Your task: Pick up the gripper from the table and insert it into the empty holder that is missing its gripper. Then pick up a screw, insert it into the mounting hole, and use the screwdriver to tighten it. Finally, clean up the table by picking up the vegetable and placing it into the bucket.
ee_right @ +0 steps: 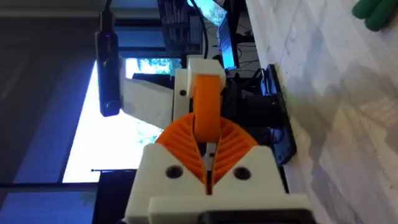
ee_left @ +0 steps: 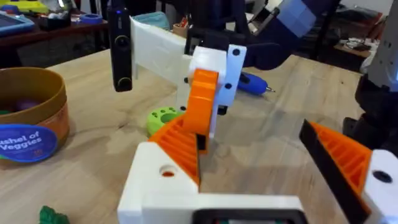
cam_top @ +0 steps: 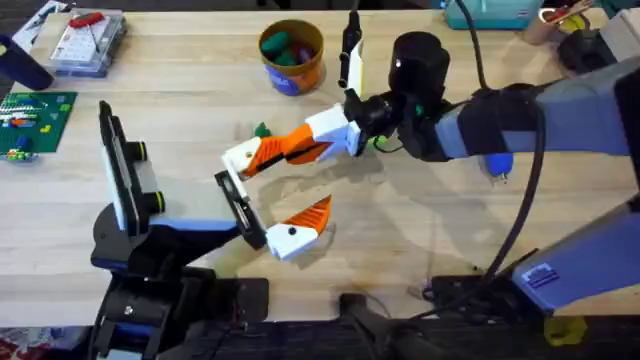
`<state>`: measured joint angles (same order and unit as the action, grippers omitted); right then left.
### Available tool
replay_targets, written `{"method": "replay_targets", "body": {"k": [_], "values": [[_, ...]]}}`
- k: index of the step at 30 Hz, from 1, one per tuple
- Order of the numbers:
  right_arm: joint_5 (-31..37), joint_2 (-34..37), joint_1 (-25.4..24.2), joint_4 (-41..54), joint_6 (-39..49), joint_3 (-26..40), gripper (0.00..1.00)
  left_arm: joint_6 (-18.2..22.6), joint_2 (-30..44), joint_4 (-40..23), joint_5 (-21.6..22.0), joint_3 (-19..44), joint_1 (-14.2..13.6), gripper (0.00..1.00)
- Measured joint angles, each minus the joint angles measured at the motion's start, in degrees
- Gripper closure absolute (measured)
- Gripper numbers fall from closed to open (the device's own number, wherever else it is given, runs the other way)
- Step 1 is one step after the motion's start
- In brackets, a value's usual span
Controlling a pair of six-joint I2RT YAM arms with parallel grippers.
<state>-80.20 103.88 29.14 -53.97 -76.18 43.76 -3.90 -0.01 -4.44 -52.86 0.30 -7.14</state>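
Overhead: one right gripper point(cam_top: 285, 150), orange ribbed pads clamped on one gripper point(cam_top: 243, 158), a white plastic block with an orange pointed finger, held between its jaws just above the holder point(cam_top: 238, 208), a flat black plate. One round orange bucket point(cam_top: 291, 56) sits beyond the jaws. Left gripper point(ee_left: 205, 180): open.

The bucket point(cam_top: 291, 57) stands behind the holder point(cam_top: 240, 208) (vegetables inside), a screwdriver point(cam_top: 497, 165) lying to the right.

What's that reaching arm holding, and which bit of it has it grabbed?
The right fingers clamp the gripper by its orange finger.
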Motion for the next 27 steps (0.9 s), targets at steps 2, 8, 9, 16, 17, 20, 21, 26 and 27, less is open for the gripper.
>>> {"method": "replay_targets", "body": {"k": [2, 8, 9, 16, 17, 20, 21, 26, 27], "values": [[0.02, 0.0, 0.2, 0.45, 0.52, 0.31, 0.986, 0.01, 0.01, 0.03, 0.13, 0.0, 0.0, 0.013], [0.44, 0.0, 0.91, 0.87, 1.27, 0.67, 0.986, 0.02, 0.0, 0.1, 0.54, 0.0, 0.0, 0.013], [0.59, 0.0, 1.03, 0.87, 1.27, 0.69, 0.986, 0.02, 0.0, 0.11, 0.61, 0.0, 0.0, 0.013], [1.46, 0.0, 1.6, 0.86, 1.29, 0.77, 0.986, 0.02, 0.0, 0.14, 1.06, 0.0, 0.0, 0.014], [1.52, 0.0, 1.61, 0.85, 1.29, 0.77, 0.986, 0.02, 0.0, 0.14, 1.08, 0.0, 0.0, 0.015], [1.86, 0.0, 1.69, 0.87, 1.37, 0.81, 0.986, 0.02, 0.0, 0.14, 1.26, 0.0, 0.0, 0.014], [2.05, 0.0, 1.72, 0.87, 1.45, 0.85, 0.986, 0.02, 0.0, 0.15, 1.33, 0.0, 0.01, 0.014], [2.62, 0.0, 1.86, 0.86, 1.58, 0.88, 0.986, 0.02, 0.0, 0.16, 1.49, 0.0, 0.22, 0.014], [2.62, 0.0, 1.86, 0.87, 1.64, 0.88, 0.986, 0.02, 0.0, 0.16, 1.51, 0.0, 0.22, 0.014]]}}
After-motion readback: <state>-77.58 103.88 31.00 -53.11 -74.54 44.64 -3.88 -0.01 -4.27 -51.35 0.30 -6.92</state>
